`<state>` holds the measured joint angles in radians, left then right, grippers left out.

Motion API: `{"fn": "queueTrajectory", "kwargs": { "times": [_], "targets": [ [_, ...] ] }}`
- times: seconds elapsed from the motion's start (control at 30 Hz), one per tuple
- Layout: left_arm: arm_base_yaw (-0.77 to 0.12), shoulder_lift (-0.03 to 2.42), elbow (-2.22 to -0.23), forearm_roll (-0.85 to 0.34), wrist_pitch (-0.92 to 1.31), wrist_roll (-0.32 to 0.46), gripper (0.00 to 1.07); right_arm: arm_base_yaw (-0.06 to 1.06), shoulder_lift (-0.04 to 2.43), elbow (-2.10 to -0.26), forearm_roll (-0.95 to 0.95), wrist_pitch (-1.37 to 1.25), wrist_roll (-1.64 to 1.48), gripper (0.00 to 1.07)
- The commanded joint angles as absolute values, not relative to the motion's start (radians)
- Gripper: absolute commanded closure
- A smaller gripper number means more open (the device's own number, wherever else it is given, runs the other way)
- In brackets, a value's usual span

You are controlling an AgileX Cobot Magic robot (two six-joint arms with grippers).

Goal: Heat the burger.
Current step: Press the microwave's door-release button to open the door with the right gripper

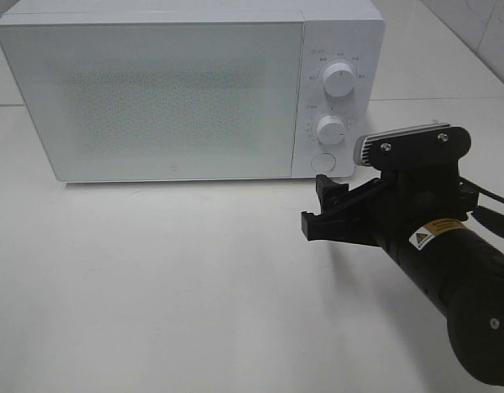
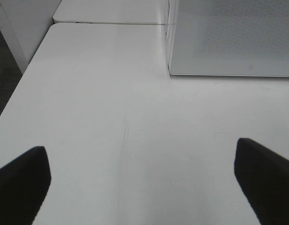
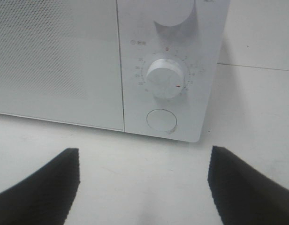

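Observation:
The burger shows in no view. The white microwave (image 1: 154,90) stands at the back of the table with its door shut. My right gripper (image 1: 316,205) is open and empty just in front of the control panel, which has an upper knob (image 1: 340,79), a lower knob (image 1: 330,129) and a round button (image 1: 323,161). In the right wrist view the gripper (image 3: 144,187) faces the button (image 3: 162,120) and the lower knob (image 3: 165,78). My left gripper (image 2: 142,187) is open and empty over bare table, near the microwave's left corner (image 2: 233,37).
The white table (image 1: 170,278) stretches in front of the microwave. A seam to a second table (image 2: 107,22) runs behind it. The table's left edge (image 2: 22,79) drops to a dark floor. A tiled wall (image 1: 481,24) rises at the back right.

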<state>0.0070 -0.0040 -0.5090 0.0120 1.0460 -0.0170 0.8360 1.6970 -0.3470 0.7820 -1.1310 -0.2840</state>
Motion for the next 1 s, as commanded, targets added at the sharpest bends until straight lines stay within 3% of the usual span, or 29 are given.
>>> {"fn": "queueTrajectory", "kwargs": {
  "times": [0.03,0.23,0.5,0.6,0.63,0.77,0.8,0.87,1.0],
  "targets": [
    [0.011,-0.027,-0.505,0.010,1.038,-0.019,0.07,0.854,1.711,-0.365,0.798,-1.140,-0.293,0.31],
    [0.011,-0.027,-0.505,0.010,1.038,-0.019,0.07,0.854,1.712,-0.365,0.800,-1.134,-0.234,0.33],
    [0.011,-0.027,-0.505,0.010,1.038,-0.019,0.07,0.854,1.712,-0.365,0.800,-1.136,0.212,0.47],
    [0.011,-0.027,-0.505,0.010,1.038,-0.019,0.07,0.854,1.712,-0.365,0.800,-1.137,0.472,0.55],
    [0.011,-0.027,-0.505,0.010,1.038,-0.019,0.07,0.854,1.712,-0.365,0.800,-1.137,0.642,0.62],
    [0.011,-0.027,-0.505,0.010,1.038,-0.019,0.07,0.854,1.712,-0.365,0.800,-1.137,0.865,0.74],
    [0.011,-0.027,-0.505,0.010,1.038,-0.019,0.07,0.854,1.712,-0.365,0.800,-1.137,1.015,0.84],
    [0.011,-0.027,-0.505,0.010,1.038,-0.019,0.07,0.854,1.712,-0.365,0.800,-1.137,1.070,0.87],
    [0.011,-0.027,-0.505,0.010,1.038,-0.019,0.07,0.854,1.712,-0.365,0.800,-1.137,1.305,1.04]
  ]
}}
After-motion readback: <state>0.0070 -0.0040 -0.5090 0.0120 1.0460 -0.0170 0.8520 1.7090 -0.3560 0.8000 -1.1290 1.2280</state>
